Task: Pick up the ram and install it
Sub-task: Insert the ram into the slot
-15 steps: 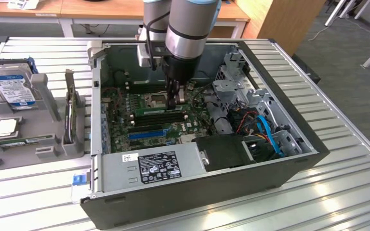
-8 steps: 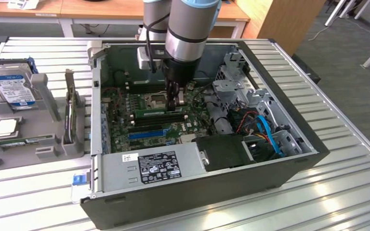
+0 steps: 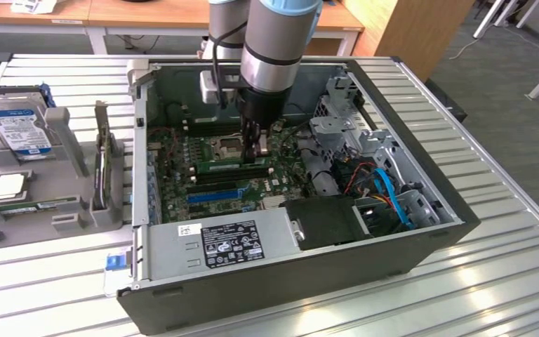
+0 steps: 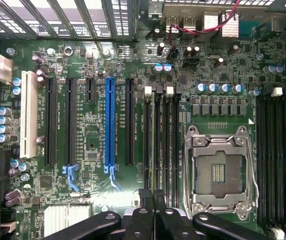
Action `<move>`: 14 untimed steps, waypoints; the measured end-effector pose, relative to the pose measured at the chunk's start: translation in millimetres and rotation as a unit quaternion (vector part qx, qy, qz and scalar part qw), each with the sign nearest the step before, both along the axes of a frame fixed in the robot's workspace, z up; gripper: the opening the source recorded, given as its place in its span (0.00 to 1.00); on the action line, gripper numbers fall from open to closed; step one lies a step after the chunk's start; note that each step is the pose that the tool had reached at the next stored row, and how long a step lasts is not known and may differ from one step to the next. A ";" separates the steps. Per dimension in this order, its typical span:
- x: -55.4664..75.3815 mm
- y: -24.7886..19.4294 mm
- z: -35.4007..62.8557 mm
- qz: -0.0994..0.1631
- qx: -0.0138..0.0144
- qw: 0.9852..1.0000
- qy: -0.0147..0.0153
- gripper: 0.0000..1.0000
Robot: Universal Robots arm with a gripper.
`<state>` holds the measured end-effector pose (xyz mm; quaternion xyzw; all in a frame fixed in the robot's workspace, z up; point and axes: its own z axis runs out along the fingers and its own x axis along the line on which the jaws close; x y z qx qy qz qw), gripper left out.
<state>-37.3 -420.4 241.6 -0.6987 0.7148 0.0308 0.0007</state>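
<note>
Ribbed table of bright, shiny metal; case matt dark metal. Motherboard smooth green; slots black plastic, blue slot glossy. Socket frame polished metal. Pincer matt black.

- The arm runs off the exterior view's upper edge.
- The pincer is cut by the wrist view's edge (just its dark finger ends poke in).
- Whether it touches the ram, I can't tell.
- The print on the power supply label is too small to read.
</note>
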 end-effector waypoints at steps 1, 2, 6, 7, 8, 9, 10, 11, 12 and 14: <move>0.0 0.0 -0.3 0.000 0.000 1.000 0.000 0.12; 0.0 0.0 -0.7 -0.001 0.000 1.000 0.000 0.12; -0.2 0.0 -0.9 -0.001 0.000 1.000 0.000 0.12; -0.3 0.0 -1.0 -0.002 0.000 1.000 0.000 0.12; -0.4 0.0 -1.2 -0.002 0.000 1.000 0.000 0.12; -0.4 -0.1 -1.5 -0.002 0.000 1.000 0.000 0.12; -0.4 -0.2 -1.7 -0.002 0.000 1.000 0.000 0.12; -0.4 -0.3 -2.0 -0.003 0.000 1.000 0.000 0.12; -0.5 -0.4 -2.3 -0.003 0.000 1.000 0.000 0.12; -0.4 -0.6 -3.0 -0.004 0.000 1.000 0.000 0.12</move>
